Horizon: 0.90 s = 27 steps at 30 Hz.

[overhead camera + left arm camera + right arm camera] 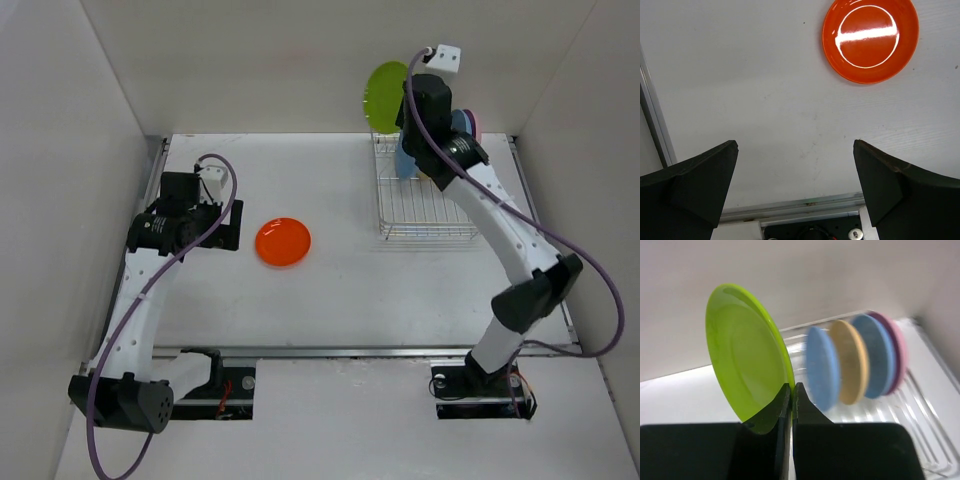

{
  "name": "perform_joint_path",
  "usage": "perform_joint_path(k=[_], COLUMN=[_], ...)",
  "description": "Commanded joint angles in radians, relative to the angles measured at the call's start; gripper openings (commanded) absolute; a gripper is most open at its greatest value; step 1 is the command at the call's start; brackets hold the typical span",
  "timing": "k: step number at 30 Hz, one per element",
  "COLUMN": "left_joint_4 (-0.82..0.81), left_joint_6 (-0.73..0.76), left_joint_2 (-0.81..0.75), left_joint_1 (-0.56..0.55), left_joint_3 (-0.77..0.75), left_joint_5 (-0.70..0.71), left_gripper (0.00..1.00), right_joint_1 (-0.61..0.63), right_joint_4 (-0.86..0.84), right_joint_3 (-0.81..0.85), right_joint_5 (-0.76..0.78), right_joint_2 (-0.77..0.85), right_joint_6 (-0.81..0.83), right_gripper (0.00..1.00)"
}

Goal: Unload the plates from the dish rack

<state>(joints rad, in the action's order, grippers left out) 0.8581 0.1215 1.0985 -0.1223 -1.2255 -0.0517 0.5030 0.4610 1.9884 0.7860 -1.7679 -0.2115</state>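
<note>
My right gripper [791, 386] is shut on the rim of the lime green plate [745, 355] and holds it on edge, lifted above the far end of the dish rack [428, 215]; the plate also shows in the top view [384, 95]. Light blue [822, 367], tan [850, 360], darker blue [879, 354] and pink [899, 352] plates stand on edge in the rack. The orange plate [283, 242] lies flat on the table, also seen in the left wrist view [870, 39]. My left gripper [795, 170] is open and empty, just left of the orange plate.
White walls enclose the table on the left, back and right. A metal rail [330, 351] runs along the table's near edge, and another rail [655, 120] runs along its left side.
</note>
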Motion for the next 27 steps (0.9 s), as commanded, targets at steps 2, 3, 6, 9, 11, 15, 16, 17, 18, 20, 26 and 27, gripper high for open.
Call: perform_joint_path(k=[2, 3, 6, 9, 11, 15, 16, 17, 18, 20, 26, 27], left_joint_4=[0.007, 0.007, -0.002, -0.011, -0.011, -0.011, -0.011, -0.011, -0.011, -0.011, -0.011, -0.011], left_joint_6=[-0.003, -0.003, -0.003, -0.003, -0.003, -0.003, -0.003, -0.003, -0.003, -0.003, -0.003, -0.003], left_joint_2=[-0.034, -0.034, -0.045, -0.054, -0.063, -0.072, -0.072, -0.072, -0.072, -0.072, -0.072, -0.072], left_joint_1=[0.004, 0.004, 0.004, 0.004, 0.004, 0.004, 0.004, 0.004, 0.004, 0.004, 0.004, 0.004], left_joint_3=[-0.020, -0.020, -0.020, -0.011, 0.000, 0.000, 0.000, 0.009, 0.009, 0.009, 0.009, 0.009], left_joint_5=[0.033, 0.033, 0.062, 0.072, 0.081, 0.090, 0.090, 0.090, 0.090, 0.090, 0.090, 0.090], left_gripper=[1.00, 1.00, 1.00, 1.00, 1.00, 1.00, 1.00, 1.00, 1.00, 1.00, 1.00, 1.00], right_joint_1=[0.051, 0.064, 0.075, 0.085, 0.085, 0.085, 0.085, 0.085, 0.085, 0.085, 0.085, 0.094], right_joint_4=[-0.097, -0.085, -0.085, -0.085, -0.120, -0.171, -0.180, -0.180, -0.180, -0.180, -0.139, -0.128], right_joint_3=[-0.129, -0.146, -0.184, -0.172, -0.158, -0.158, -0.158, -0.149, -0.149, -0.149, -0.158, -0.158], right_joint_5=[-0.313, -0.503, -0.928, -1.172, -1.290, -1.378, -1.401, -1.444, -1.444, -1.424, -1.361, -1.335], right_joint_2=[0.064, 0.045, -0.063, -0.221, -0.319, -0.421, -0.439, -0.458, -0.490, -0.511, -0.538, -0.538], right_joint_6=[0.014, 0.014, -0.009, -0.060, -0.095, -0.158, -0.158, -0.158, -0.158, -0.158, -0.158, -0.148], right_gripper=[0.00, 0.00, 0.00, 0.00, 0.00, 0.00, 0.00, 0.00, 0.00, 0.00, 0.21, 0.29])
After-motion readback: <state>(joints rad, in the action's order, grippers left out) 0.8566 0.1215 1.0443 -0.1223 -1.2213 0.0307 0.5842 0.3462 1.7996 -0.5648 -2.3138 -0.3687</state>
